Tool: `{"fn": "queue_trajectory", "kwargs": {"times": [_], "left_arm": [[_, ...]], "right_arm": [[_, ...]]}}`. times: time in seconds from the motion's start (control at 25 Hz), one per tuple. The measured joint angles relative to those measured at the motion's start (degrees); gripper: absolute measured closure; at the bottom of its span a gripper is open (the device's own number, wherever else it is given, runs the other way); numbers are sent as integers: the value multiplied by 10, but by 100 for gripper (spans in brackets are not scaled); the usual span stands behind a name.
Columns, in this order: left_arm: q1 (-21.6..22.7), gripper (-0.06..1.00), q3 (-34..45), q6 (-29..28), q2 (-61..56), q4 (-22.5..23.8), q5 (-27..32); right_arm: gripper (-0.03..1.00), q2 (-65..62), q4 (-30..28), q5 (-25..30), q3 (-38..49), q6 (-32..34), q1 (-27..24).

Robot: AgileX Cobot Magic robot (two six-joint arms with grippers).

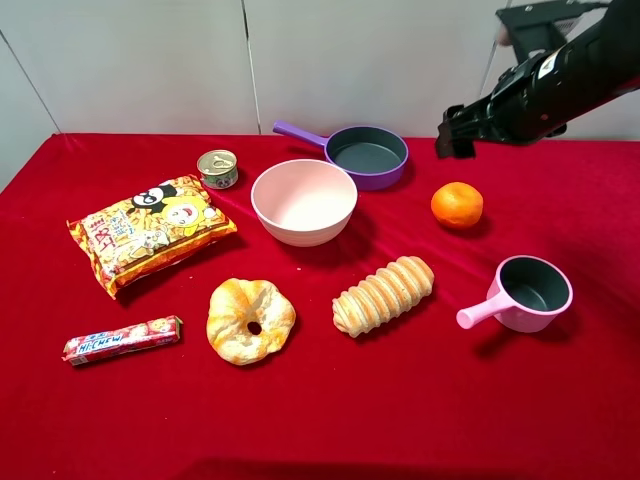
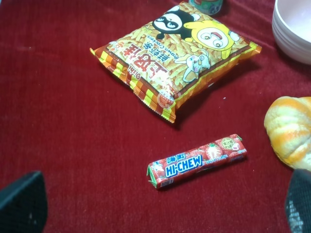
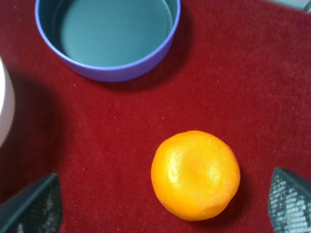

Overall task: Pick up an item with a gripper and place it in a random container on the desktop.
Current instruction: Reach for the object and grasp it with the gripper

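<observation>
Right gripper (image 1: pixel 455 132): up off the table (image 1: pixel 420 430), over the far right part, behind and above the mandarin (image 1: pixel 457 204). No contact. In the right wrist view the fingers (image 3: pixel 31 206) are spread wide, one tip on each side of the fruit, with red cloth showing between each tip and the skin. Nothing gripped.

Mandarin: on the cloth in the right half, nearer the far edge than the near one. It sits between the purple pan (image 1: pixel 385 181), which is further back toward the middle, and the small pink pot (image 1: pixel 522 320), which is toward the near right. Apart from both.

Pink bowl (image 1: pixel 303 228): middle of the table, toward the far edge, upright, nothing in it. Pan rim is just beside the bowl rim; can't tell if they touch.

Left gripper (image 2: pixel 160 206): not in the high view. In the left wrist view its two tips are well apart with only red cloth between them, holding nothing. Same view shows the Hi-Chew stick (image 2: pixel 197 160) and the snack bag (image 2: pixel 177 53).

Rest of layout:
- Hi-Chew stick toward the near left corner
- snack bag along the left side
- can (image 1: pixel 217 168) just behind the bag
- ring bread (image 1: pixel 250 318) and ridged roll (image 1: pixel 384 294) side by side in front of the bowl, apart from each other
</observation>
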Motion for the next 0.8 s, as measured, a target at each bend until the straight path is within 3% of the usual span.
{"fn": "queue_trajectory", "kwargs": {"times": [0.8], "left_arm": [[0, -3, 0, 0, 0, 0, 0]], "right_arm": [[33, 111, 0, -37, -1, 0, -13]]}}
